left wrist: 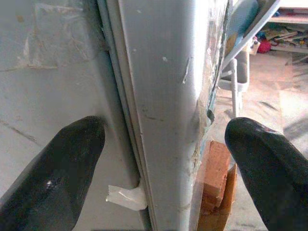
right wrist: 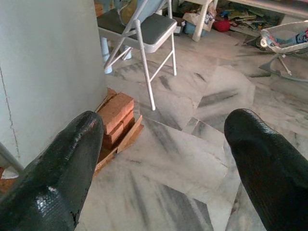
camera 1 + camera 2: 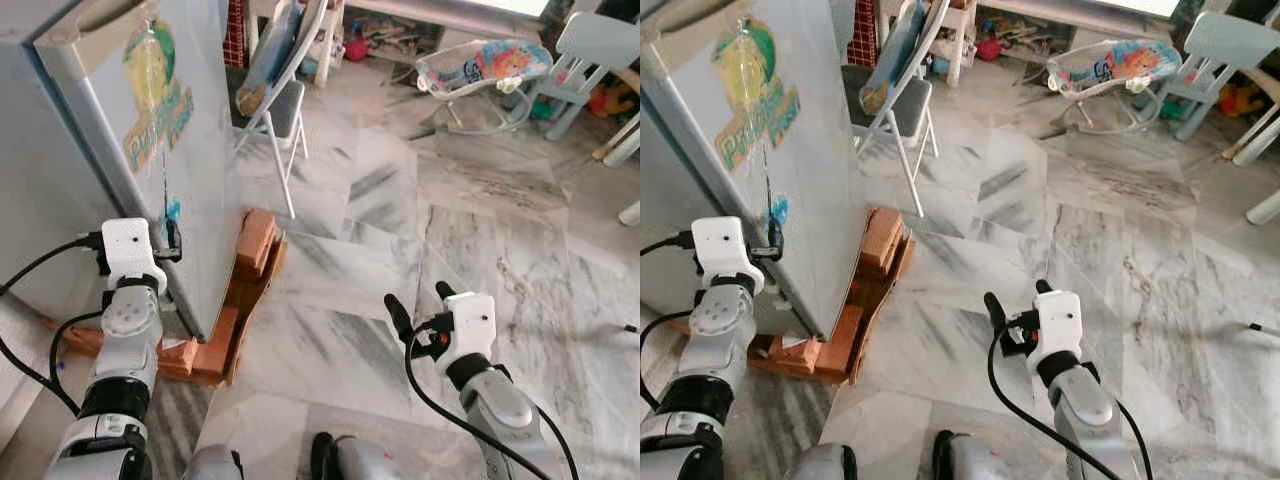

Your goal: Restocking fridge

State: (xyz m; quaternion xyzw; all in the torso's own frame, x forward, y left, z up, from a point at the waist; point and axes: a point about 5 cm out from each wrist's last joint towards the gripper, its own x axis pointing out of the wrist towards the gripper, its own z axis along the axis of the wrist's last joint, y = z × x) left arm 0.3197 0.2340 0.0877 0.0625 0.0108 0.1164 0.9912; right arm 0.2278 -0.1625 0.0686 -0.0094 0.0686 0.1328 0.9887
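My left end effector (image 1: 163, 168) is up at the corner edge of the fridge (image 3: 200, 150), low on its door. Its two black fingers (image 1: 57, 168) are spread wide, one on each side of the door's edge, where the seam between door and cabinet runs down between them. I cannot tell whether either finger touches the metal. A scrap of tape (image 1: 126, 197) sticks to the seam just by the finger on the cabinet side.

The fridge stands at my left, door shut, with a green and yellow sticker (image 3: 155, 95) on its front. It rests on a stack of bricks (image 3: 245, 290) and boards on the marble floor (image 3: 400, 250).

My right end effector (image 3: 420, 305) hangs low over the bare floor, well apart from the fridge, fingers (image 2: 62, 173) spread and holding nothing.

Beyond the fridge a folding chair (image 3: 280, 100) stands near its far corner. Farther back a baby bouncer (image 3: 480, 65) sits on the floor, with a pale chair (image 3: 590, 60) beside it.
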